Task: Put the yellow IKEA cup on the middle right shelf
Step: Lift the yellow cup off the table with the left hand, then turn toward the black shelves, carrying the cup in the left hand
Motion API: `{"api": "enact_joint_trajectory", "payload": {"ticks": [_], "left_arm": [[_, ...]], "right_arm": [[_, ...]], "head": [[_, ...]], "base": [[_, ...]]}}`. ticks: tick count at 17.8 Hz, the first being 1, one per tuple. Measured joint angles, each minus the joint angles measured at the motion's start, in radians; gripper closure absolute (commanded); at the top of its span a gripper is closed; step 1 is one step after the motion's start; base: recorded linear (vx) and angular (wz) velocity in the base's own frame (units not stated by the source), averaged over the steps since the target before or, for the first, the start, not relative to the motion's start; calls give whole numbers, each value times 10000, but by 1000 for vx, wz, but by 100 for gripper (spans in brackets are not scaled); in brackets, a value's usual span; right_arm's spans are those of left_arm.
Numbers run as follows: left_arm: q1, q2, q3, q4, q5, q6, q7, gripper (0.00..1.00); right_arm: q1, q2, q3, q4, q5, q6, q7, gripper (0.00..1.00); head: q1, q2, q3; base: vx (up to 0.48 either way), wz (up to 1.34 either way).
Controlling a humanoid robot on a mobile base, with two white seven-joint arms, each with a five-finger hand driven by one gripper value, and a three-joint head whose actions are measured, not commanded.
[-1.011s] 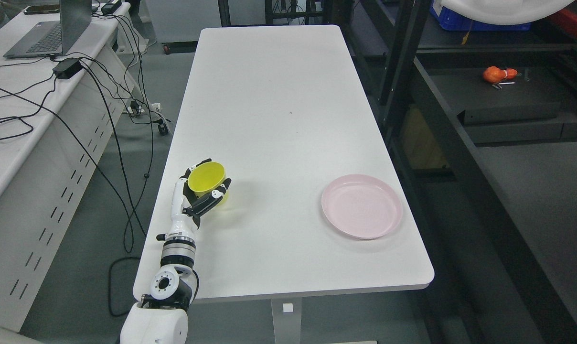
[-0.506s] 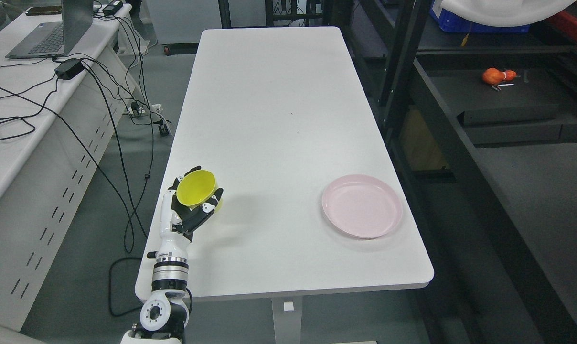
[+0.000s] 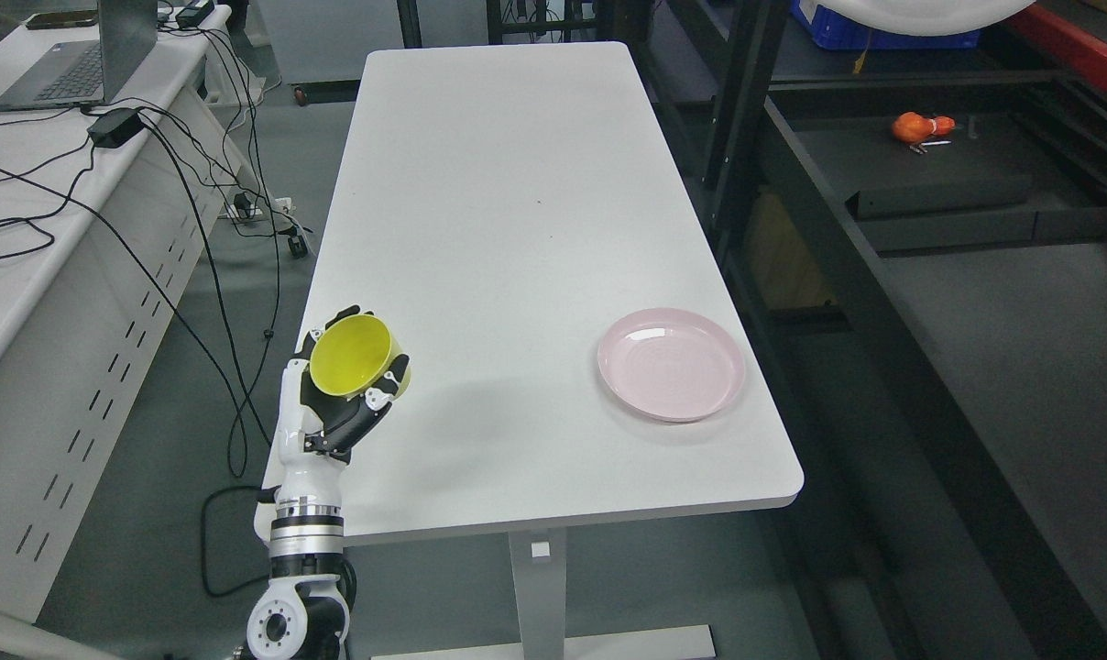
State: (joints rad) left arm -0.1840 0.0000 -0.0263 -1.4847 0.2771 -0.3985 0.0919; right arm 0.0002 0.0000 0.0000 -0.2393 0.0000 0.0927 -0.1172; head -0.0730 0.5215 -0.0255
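Observation:
My left hand (image 3: 343, 380) is curled around a yellow cup (image 3: 354, 353), holding it lifted above the front left edge of the white table (image 3: 517, 229). The cup's mouth faces up and tilts toward the camera. The left arm rises from the bottom edge at the left. A dark metal shelf rack (image 3: 883, 229) stands to the right of the table, with its tiers running back from the near right. My right arm does not show.
A pink plate (image 3: 671, 364) lies on the table's near right part. An orange object (image 3: 913, 126) rests on a rack tier at the far right. A desk (image 3: 22, 247) with a laptop (image 3: 77, 55) and dangling cables (image 3: 214, 229) stands to the left.
The left hand has raised the yellow cup off the table and drawn it back toward the near left edge. The whole picture has also shifted, so the camera has moved.

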Motion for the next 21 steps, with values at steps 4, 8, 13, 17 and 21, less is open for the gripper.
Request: {"api": "enact_joint_trajectory", "payload": {"ticks": [4, 8, 13, 17, 21], "left_arm": [[100, 0, -40, -408, 4, -14, 0, 99], [216, 0, -68, -670, 5, -18, 14, 99], [325, 0, -92, -897, 5, -84, 16, 99], [373, 0, -130, -1013, 6, -108, 16, 99], [404, 0, -259, -1079, 6, -137, 17, 99]], "right_arm": [[-2, 0, 0, 0, 0, 0, 0, 1], [-3, 0, 0, 0, 0, 0, 0, 1], [-2, 0, 0, 0, 0, 0, 0, 1], [-2, 0, 0, 0, 0, 0, 0, 1], [-2, 0, 0, 0, 0, 0, 0, 1]], "head": [[0, 0, 0], [0, 0, 0], [0, 0, 0], [0, 0, 0], [0, 0, 0]], "base": [[-85, 110], [-99, 142], [-122, 27], [-161, -65], [-196, -106]]}}
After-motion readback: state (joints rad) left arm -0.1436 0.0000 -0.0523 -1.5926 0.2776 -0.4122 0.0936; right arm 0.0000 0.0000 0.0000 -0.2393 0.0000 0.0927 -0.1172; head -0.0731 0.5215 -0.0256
